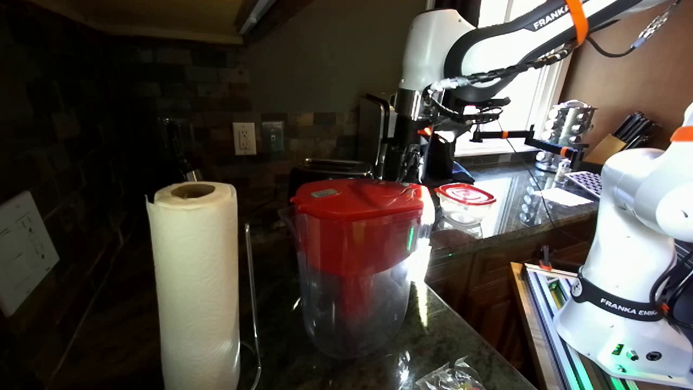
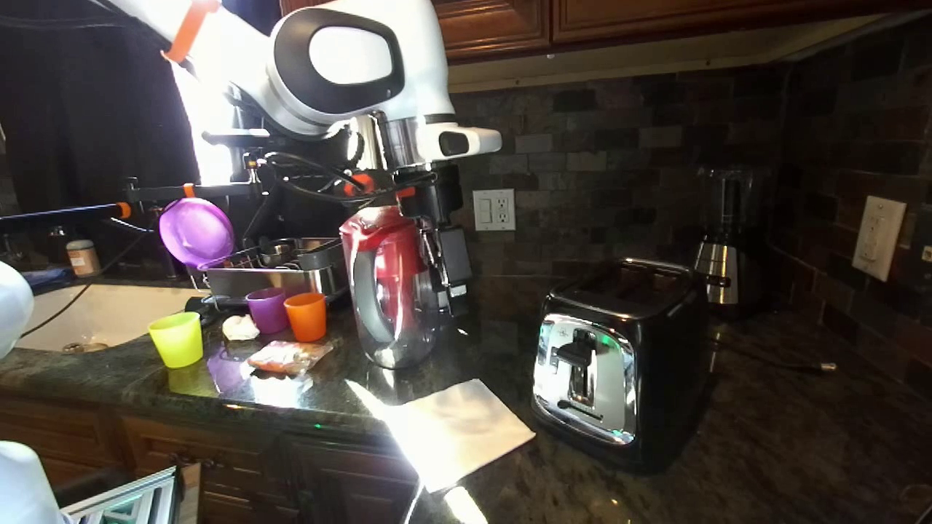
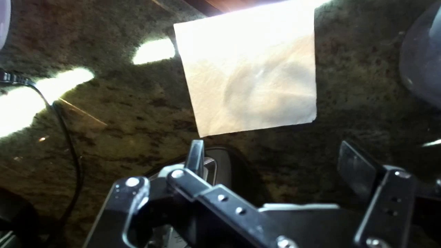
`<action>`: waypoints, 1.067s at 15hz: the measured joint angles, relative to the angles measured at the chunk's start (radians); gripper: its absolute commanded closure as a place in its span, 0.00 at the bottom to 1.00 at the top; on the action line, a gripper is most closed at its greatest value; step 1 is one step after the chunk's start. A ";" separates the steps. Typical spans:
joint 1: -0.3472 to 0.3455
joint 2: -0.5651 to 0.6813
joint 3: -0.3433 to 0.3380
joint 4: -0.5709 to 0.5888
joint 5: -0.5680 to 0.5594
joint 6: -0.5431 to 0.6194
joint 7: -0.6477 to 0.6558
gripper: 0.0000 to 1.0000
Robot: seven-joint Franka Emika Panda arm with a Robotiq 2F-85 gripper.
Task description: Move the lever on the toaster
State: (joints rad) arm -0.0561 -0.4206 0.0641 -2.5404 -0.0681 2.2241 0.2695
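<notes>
The gripper (image 3: 271, 142) hangs spread wide over the counter (image 3: 131, 137); there's the toaster (image 2: 620, 366), beside the paper (image 2: 466, 426)! I'd close up first, line up above the lever (image 2: 575, 353), then press straight down.

Passable between the water-filter pitcher (image 2: 406, 280) and the toaster (image 2: 626, 349), above the flat napkin (image 2: 459, 429) — blocked beyond the toaster by the blender (image 2: 719, 269) and the tiled backsplash (image 2: 604, 196)
</notes>
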 measured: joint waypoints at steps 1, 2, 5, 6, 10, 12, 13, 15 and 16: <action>-0.014 -0.012 -0.008 -0.002 0.001 0.002 0.026 0.00; -0.029 -0.024 -0.014 -0.007 0.001 0.009 0.055 0.00; -0.075 -0.053 -0.017 -0.037 0.001 0.056 0.154 0.00; -0.087 -0.059 -0.017 -0.053 0.001 0.082 0.188 0.00; -0.127 -0.066 -0.013 -0.137 0.003 0.242 0.294 0.00; -0.141 -0.066 -0.013 -0.183 0.008 0.351 0.326 0.00; -0.147 -0.065 -0.013 -0.205 0.015 0.406 0.336 0.00; -0.156 -0.052 -0.013 -0.215 0.042 0.490 0.344 0.00; -0.158 -0.041 -0.015 -0.214 0.062 0.523 0.344 0.00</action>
State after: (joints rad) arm -0.2137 -0.4614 0.0493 -2.7545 -0.0060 2.7475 0.6137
